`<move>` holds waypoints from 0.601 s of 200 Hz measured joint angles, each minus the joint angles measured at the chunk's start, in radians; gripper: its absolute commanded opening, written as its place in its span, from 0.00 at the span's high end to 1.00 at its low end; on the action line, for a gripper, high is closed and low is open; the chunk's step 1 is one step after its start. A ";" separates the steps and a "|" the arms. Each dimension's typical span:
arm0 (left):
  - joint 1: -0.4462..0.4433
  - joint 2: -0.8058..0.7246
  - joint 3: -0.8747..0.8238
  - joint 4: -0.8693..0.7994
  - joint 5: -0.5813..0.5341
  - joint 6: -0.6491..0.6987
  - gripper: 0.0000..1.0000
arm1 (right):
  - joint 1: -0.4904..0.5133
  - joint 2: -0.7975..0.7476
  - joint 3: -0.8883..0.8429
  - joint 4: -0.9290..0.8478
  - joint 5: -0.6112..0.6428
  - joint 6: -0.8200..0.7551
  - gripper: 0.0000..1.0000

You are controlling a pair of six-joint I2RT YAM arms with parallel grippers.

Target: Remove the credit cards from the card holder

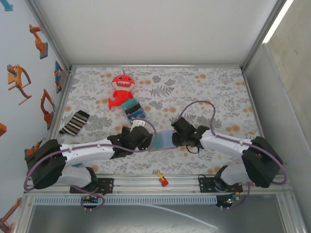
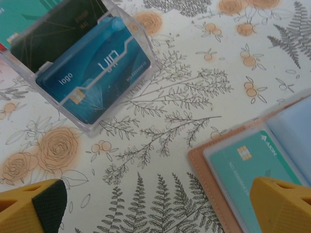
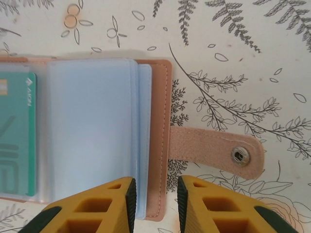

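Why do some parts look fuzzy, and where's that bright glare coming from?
Top view: a bright strip at upper right washes out that corner, and the walls lean from the wide lens. Left wrist view: the yellow fingers are fuzzy, so near the camera; the clear card box is slightly soft. Right wrist view: even light, the card holder crisp.

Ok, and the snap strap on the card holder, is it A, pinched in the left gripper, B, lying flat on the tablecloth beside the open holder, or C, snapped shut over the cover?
B: the strap lies spread flat on the tablecloth to one side of the open card holder, its metal snap bare and fastened to nothing.
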 measured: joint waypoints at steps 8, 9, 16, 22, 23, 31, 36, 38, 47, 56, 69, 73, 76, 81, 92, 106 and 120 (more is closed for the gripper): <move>0.000 0.005 0.000 -0.007 0.013 -0.003 0.03 | -0.007 -0.016 -0.001 0.000 -0.011 0.004 0.72; 0.000 0.005 0.000 -0.008 0.014 -0.003 0.03 | -0.008 -0.018 -0.001 0.000 -0.012 0.004 0.72; 0.000 0.010 0.000 -0.014 0.024 -0.005 0.03 | -0.012 -0.031 -0.001 0.002 -0.019 0.007 0.73; 0.000 0.013 0.000 -0.021 0.031 -0.008 0.03 | -0.014 -0.042 -0.001 0.005 -0.027 0.010 0.73; 0.000 0.014 0.000 -0.021 0.033 -0.008 0.03 | -0.015 -0.043 -0.001 0.005 -0.029 0.010 0.73; 0.000 0.019 0.000 -0.029 0.039 -0.011 0.03 | -0.016 -0.055 -0.001 0.008 -0.041 0.015 0.74; 0.000 0.022 0.000 -0.034 0.041 -0.012 0.03 | -0.016 -0.062 -0.001 0.010 -0.046 0.020 0.75; 0.000 0.024 0.000 -0.035 0.043 -0.013 0.03 | -0.016 -0.064 -0.001 0.011 -0.048 0.021 0.75; 0.000 0.032 0.000 -0.042 0.048 -0.015 0.03 | -0.016 -0.072 -0.001 0.014 -0.064 0.025 0.75; 0.000 0.044 0.000 -0.047 0.052 -0.017 0.03 | -0.016 -0.075 -0.001 0.017 -0.076 0.029 0.76; 0.000 0.064 0.000 -0.051 0.059 -0.019 0.03 | -0.016 -0.074 0.000 0.019 -0.097 0.034 0.76; 0.000 0.072 0.000 -0.051 0.061 -0.020 0.03 | -0.016 -0.072 0.000 0.019 -0.103 0.034 0.76; 0.000 0.078 0.000 -0.051 0.062 -0.020 0.03 | -0.016 -0.071 0.000 0.019 -0.110 0.036 0.77; 0.000 0.088 0.000 -0.053 0.064 -0.022 0.03 | -0.016 -0.067 0.002 0.019 -0.119 0.037 0.79; 0.000 0.106 0.000 -0.055 0.066 -0.023 0.03 | -0.016 -0.052 0.009 0.022 -0.143 0.044 0.80; 0.000 0.125 0.000 -0.057 0.066 -0.026 0.03 | -0.016 -0.030 0.020 0.036 -0.175 0.048 0.81; 0.000 0.136 0.000 -0.057 0.066 -0.026 0.03 | -0.016 -0.011 0.028 0.054 -0.204 0.052 0.81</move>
